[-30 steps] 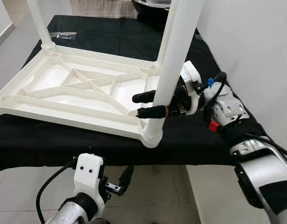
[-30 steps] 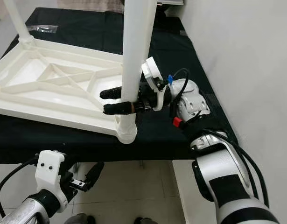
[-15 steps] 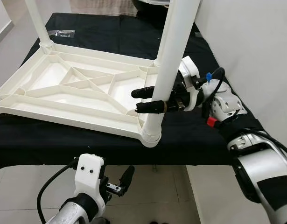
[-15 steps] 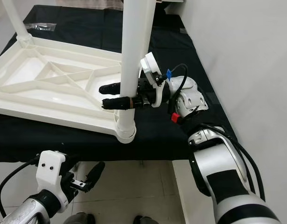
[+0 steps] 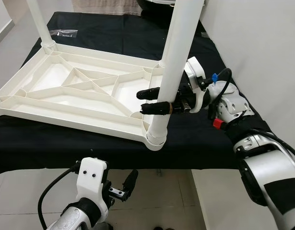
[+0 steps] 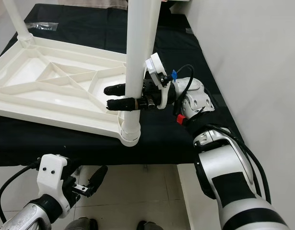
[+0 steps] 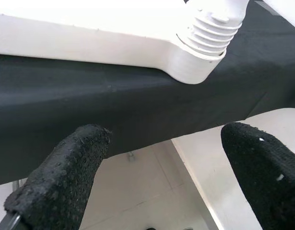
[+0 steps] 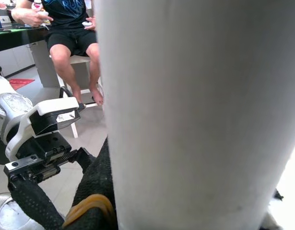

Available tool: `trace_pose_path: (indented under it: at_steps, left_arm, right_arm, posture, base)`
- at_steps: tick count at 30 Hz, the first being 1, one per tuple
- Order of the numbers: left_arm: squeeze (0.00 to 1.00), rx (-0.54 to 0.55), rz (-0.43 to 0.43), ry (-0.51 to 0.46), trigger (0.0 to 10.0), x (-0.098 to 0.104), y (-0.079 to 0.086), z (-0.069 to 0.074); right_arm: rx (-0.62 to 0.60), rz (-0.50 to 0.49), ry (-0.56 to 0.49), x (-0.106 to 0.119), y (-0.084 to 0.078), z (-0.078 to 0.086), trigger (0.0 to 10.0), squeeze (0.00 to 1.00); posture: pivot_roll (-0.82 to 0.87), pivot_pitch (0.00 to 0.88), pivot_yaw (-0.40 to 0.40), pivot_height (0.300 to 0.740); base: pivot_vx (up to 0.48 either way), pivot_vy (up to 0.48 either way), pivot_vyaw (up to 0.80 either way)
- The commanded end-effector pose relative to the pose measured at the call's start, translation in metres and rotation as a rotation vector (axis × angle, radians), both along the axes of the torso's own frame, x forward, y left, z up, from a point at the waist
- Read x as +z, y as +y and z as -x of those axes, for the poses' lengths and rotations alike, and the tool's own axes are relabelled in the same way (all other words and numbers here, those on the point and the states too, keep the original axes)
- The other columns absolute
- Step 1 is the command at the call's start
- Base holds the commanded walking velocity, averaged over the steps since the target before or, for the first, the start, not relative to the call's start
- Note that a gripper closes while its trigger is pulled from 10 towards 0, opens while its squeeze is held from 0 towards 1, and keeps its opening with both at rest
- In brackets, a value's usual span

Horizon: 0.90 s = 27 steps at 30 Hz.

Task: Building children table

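The white table top (image 5: 75,96) lies upside down on the black-covered counter (image 5: 195,139), ribs facing up. One white leg (image 5: 173,62) stands in the near right corner socket (image 5: 155,139), at the counter's front edge; its long axis runs close to vertical, leaning slightly. A second leg (image 5: 38,21) stands in the far left corner. The right end effector (image 5: 149,99) reaches in from the robot's right, roughly level, so it crosses the leg's axis at about a right angle low on the shaft, just above the socket. One black finger passes on the far side of the leg and one on the near side; they look closed against it, holding the leg. Right arm is plainly the working one. The left end effector (image 5: 127,184) hangs below the counter's front edge, fingers spread wide on nothing; its wrist camera looks forward and slightly down, with the ribbed socket (image 7: 207,36) at the top of its view. Judgement: leg is being seated or twisted home; any next move should follow that upright axis.
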<state>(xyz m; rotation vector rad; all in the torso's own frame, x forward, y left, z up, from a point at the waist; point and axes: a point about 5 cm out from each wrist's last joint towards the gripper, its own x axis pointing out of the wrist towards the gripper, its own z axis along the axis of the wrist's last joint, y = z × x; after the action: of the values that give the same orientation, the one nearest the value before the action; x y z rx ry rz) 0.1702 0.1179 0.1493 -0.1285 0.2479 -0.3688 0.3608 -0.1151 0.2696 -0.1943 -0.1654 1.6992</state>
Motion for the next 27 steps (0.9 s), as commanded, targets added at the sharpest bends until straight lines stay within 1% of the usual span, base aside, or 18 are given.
trace_pose_path:
  at_steps: [1,4,7,9,10,11,13,15,17,20,21,22,23,24,26,27]
  left_arm:
    - [0.00,0.001,-0.012,0.016,10.0,-0.002,0.000,0.002]
    - [0.00,-0.001,-0.013,0.013,10.0,-0.002,-0.001,0.002]
    - [0.00,-0.001,-0.014,0.012,10.0,-0.002,-0.001,0.002]
    - [0.00,-0.001,-0.012,0.012,10.0,-0.002,-0.001,0.002]
    - [0.00,-0.001,-0.012,0.012,10.0,-0.002,-0.001,0.002]
    - [0.00,-0.001,-0.011,0.012,10.0,-0.002,-0.001,0.001]
    - [0.00,-0.003,-0.011,0.009,10.0,-0.002,-0.001,0.000]
    - [0.00,-0.003,-0.011,0.009,10.0,-0.002,-0.001,0.000]
    - [0.00,-0.004,-0.010,0.008,10.0,-0.002,-0.002,0.000]
    - [0.00,-0.004,-0.010,0.006,10.0,-0.002,-0.002,-0.001]
    - [0.00,-0.004,-0.010,0.006,10.0,-0.002,-0.002,-0.001]
    - [0.00,-0.005,-0.011,0.005,10.0,-0.002,-0.002,-0.001]
    - [0.00,-0.005,-0.010,0.005,10.0,-0.002,-0.002,-0.001]
    - [0.00,-0.005,-0.010,0.005,10.0,-0.002,-0.002,-0.001]
    - [0.00,-0.004,-0.009,0.005,10.0,-0.002,-0.002,-0.002]
    - [0.00,-0.003,-0.008,0.005,10.0,-0.002,-0.002,-0.002]
  right_arm:
    - [-0.050,0.058,0.037,-0.026,-0.005,-0.001,10.0,0.00]
    - [-0.147,0.029,0.042,-0.032,-0.005,-0.005,10.0,0.00]
    - [-0.170,0.023,0.043,-0.034,-0.006,-0.005,10.0,0.00]
    - [-0.244,0.012,0.037,-0.039,-0.009,-0.006,10.0,0.00]
    - [-0.244,0.012,0.037,-0.039,-0.009,-0.006,10.0,0.00]
    - [-0.278,0.012,0.033,-0.041,-0.010,-0.007,10.0,0.00]
    - [-0.415,0.029,0.015,-0.048,-0.010,-0.013,10.0,0.00]
    - [-0.415,0.029,0.015,-0.048,-0.010,-0.013,10.0,0.00]
    - [-0.536,0.040,0.017,-0.052,-0.011,-0.018,10.0,0.00]
    - [-0.760,0.055,0.039,-0.055,-0.010,-0.030,10.0,0.00]
    - [-0.760,0.055,0.039,-0.055,-0.010,-0.030,10.0,0.00]
    - [-0.923,0.052,0.093,-0.057,-0.013,-0.038,10.0,0.00]
    - [-0.975,0.047,0.107,-0.058,-0.013,-0.041,10.0,0.00]
    - [-0.975,0.047,0.107,-0.058,-0.013,-0.041,10.0,0.00]
    - [-1.073,0.054,0.124,-0.060,-0.014,-0.044,10.0,0.00]
    - [-1.117,0.043,0.153,-0.062,-0.013,-0.046,10.0,0.00]
  posture:
    - [0.20,0.226,-0.108,0.740]
    - [0.20,0.228,-0.111,0.740]
    - [0.20,0.226,-0.110,0.740]
    - [0.20,0.224,-0.111,0.740]
    - [0.20,0.224,-0.111,0.740]
    - [0.20,0.224,-0.111,0.740]
    - [0.19,0.225,-0.109,0.740]
    - [0.19,0.225,-0.109,0.740]
    - [0.19,0.224,-0.109,0.740]
    - [0.19,0.226,-0.107,0.740]
    - [0.19,0.226,-0.107,0.740]
    - [0.19,0.226,-0.107,0.740]
    - [0.19,0.226,-0.107,0.740]
    - [0.19,0.226,-0.107,0.740]
    - [0.18,0.240,-0.106,0.740]
    - [0.18,0.241,-0.106,0.740]
  base:
    - [0.000,0.000,0.00]
    - [0.000,0.000,0.00]
    - [0.000,0.000,0.00]
    - [0.000,0.000,0.00]
    - [0.000,0.000,0.00]
    - [0.000,0.000,0.00]
    - [0.000,0.000,0.00]
    - [0.000,0.000,0.00]
    - [0.000,0.000,0.00]
    - [0.000,0.000,0.00]
    - [0.000,0.000,0.00]
    - [0.000,0.000,0.00]
    - [0.000,0.000,0.00]
    - [0.000,0.000,0.00]
    - [0.000,0.000,0.00]
    - [0.000,0.000,0.00]
